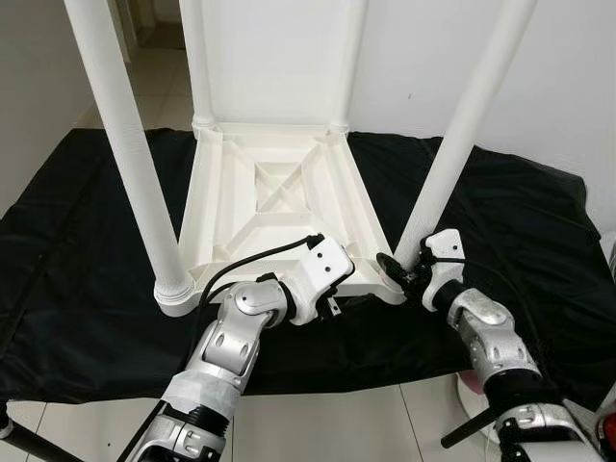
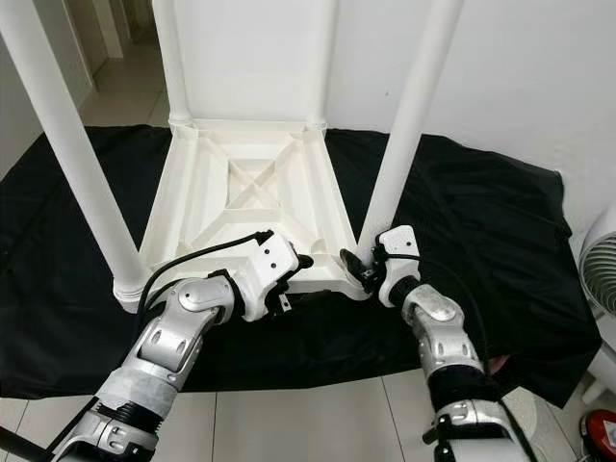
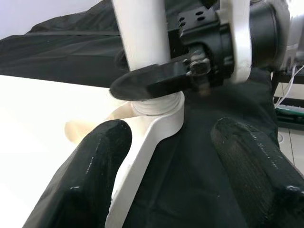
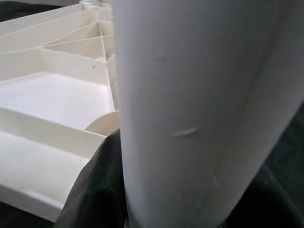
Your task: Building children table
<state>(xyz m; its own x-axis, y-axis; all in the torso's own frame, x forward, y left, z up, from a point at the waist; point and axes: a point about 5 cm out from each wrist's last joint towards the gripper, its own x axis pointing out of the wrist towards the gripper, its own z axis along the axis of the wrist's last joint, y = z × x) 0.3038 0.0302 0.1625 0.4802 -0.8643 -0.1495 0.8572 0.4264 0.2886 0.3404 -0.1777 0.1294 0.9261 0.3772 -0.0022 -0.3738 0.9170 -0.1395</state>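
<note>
A white plastic table top (image 1: pixel 279 202) lies upside down on a black cloth (image 1: pixel 77 260) that covers a low surface, with its ribbed underside facing up. Four white legs stand up from its corners. The near left leg (image 1: pixel 130 154) rises from the near left corner of the table top. Just to the right of it, the left gripper (image 3: pixel 171 161) sits at the near edge of the table top, close to the near right corner. Its two black fingers (image 3: pixel 90 175) are spread wide apart and hold nothing; the rim of the table top runs between them. Further right, the near right leg (image 1: pixel 462 125) stands in its corner socket. The right gripper (image 1: pixel 404 272) is at the bottom of this leg, and one black finger presses against the side of the leg just above the socket. The wrist camera on that arm is right up against the leg, so it looks closed around the leg.
</note>
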